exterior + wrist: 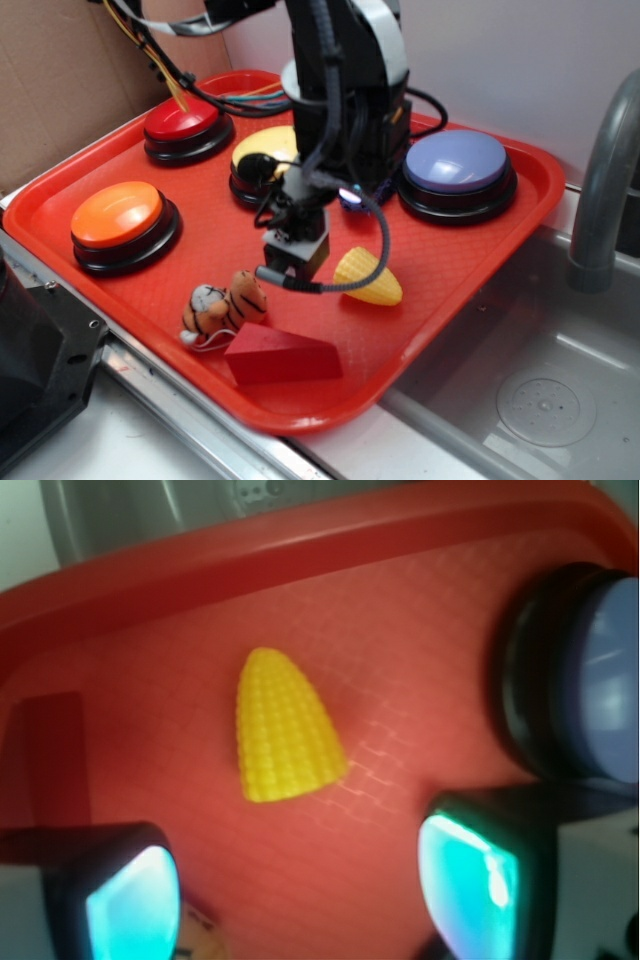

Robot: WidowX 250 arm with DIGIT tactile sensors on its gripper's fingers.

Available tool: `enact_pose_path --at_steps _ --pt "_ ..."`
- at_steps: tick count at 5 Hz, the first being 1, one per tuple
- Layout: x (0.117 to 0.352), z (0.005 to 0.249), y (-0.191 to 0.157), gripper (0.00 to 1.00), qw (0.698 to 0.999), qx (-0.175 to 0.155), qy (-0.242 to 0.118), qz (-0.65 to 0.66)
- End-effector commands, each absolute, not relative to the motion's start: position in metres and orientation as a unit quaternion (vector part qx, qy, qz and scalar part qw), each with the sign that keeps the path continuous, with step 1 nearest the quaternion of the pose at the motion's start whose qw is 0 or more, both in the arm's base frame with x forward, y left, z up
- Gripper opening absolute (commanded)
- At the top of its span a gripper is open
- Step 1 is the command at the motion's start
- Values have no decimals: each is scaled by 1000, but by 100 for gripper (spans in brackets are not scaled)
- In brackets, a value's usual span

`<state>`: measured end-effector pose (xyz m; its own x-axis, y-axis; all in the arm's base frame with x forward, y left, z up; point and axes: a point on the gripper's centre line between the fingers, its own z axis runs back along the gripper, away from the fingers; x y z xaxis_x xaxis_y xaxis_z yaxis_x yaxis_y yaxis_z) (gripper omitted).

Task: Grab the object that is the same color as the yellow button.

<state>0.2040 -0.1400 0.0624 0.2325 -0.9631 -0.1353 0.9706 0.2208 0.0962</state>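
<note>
The toy corn [368, 277] lies flat on the red tray [480, 240], toward its near right part, with its narrow tip pointing at the tray's right rim. It is the only loose thing here that matches the pale top of the yellow button [268, 150], which sits at the far middle of the tray, partly hidden behind the arm. The gripper [293, 252] hangs low over the tray just left of the corn, not touching it. In the wrist view its two fingers [130, 895] stand apart at the bottom of the picture, released and holding nothing, and the corn [285, 730] lies beyond them, slightly left of the midline of the gap. That spread looks wide enough to take the cob across its width, which is probably why the fingers are held apart this way.

The tiger plush [222, 305] and the red wedge [282, 355] sit near the front edge, left of the corn and clear of it, but the wedge may get in the way of a finger. The orange button [120, 215], the red button [183, 125] and the purple button [455, 165] stand well apart from the cob. The grab is not yet made; the gripper likely needs to shift over the corn and lower.
</note>
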Motion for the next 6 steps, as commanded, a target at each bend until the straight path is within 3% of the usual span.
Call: enact_pose_path --at_steps 1,3,4,5,6 --pt "189 36 -149 100 783 57 33 -619" --pt "206 32 -168 100 798 66 -13 -598" --pt "210 26 -170 27 815 47 -27 -577" --pt "211 24 -173 0 817 36 -30 -575" --pt "210 22 -170 0 825 26 -22 -564"
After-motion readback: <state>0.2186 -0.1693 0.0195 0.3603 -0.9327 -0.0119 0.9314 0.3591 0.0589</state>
